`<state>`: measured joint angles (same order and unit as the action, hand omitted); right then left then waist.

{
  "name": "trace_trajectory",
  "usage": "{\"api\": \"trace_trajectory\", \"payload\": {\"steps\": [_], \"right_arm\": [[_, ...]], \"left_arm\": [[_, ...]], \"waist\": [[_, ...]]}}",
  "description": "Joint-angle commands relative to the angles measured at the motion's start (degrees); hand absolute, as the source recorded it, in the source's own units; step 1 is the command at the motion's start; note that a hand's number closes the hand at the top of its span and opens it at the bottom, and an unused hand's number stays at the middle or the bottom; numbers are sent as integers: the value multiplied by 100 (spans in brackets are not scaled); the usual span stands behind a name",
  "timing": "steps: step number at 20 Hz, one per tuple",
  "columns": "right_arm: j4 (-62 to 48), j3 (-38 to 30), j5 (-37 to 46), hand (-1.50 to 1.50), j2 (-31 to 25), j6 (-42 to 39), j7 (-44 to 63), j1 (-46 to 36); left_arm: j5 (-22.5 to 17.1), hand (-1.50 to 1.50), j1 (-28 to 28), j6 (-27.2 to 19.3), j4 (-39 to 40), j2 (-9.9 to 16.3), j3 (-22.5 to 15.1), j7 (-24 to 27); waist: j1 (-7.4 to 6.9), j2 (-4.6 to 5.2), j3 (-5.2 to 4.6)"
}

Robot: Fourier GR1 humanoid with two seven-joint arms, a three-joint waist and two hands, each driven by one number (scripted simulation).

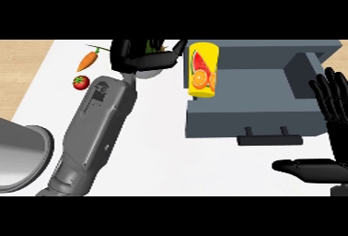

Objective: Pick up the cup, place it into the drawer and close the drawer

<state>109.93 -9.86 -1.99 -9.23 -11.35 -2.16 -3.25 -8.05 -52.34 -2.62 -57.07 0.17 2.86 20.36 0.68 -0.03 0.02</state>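
Looking steeply down, a white surface (163, 156) is seen as the largest item, with a wood-coloured strip at 9 o'clock. On it, towards 2 o'clock, stands the grey drawer (272, 87), pulled open, its handle (269, 137) facing 6 o'clock. A metal pot (20, 154) is cut off by the edge at 8 o'clock. The left forearm (92, 133) runs from 7 o'clock up towards 12 o'clock. The right hand (329, 133) is held at 3 o'clock, just beside the drawer's right wall, with fingers straight and upward and nothing held.

The cup (202, 70), yellow with a fruit print, is seen at the drawer's left wall; whether it rests inside or on the rim cannot be told. Its long axis runs from 12 to 6 o'clock. The left hand (139, 57) lies at 9 o'clock from the cup, close alongside, and is judged the nearer hand. Its fingers are curled downward; a pale object appears under them, but what is held cannot be told. A carrot (88, 60) and a tomato (81, 82) lie at 10 o'clock.
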Motion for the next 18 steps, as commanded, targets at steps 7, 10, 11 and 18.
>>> {"api": "trace_trajectory", "payload": {"steps": [7, 10, 11, 18], "right_arm": [[-36, -78, -157, -150, -128, -162, 117, -115], [-418, -293, -291, -150, -246, -209, 28, -361], [49, 16, -129, -150, -56, -120, 142, -169], [-294, -69, -121, -150, -75, -161, -74, -251]], "left_arm": [[-923, 150, -1332, -1109, 1509, -16, -875, -222], [-1176, 150, -1606, -1163, 1782, -16, -937, -292], [-1488, 150, -1734, -1443, 2133, -17, -1277, -145], [-1895, 150, -1987, -1395, 2817, -17, -1812, 115]], "waist": [[98, 29, 0], [81, 36, 1], [229, 53, 1], [190, 56, 2]]}}
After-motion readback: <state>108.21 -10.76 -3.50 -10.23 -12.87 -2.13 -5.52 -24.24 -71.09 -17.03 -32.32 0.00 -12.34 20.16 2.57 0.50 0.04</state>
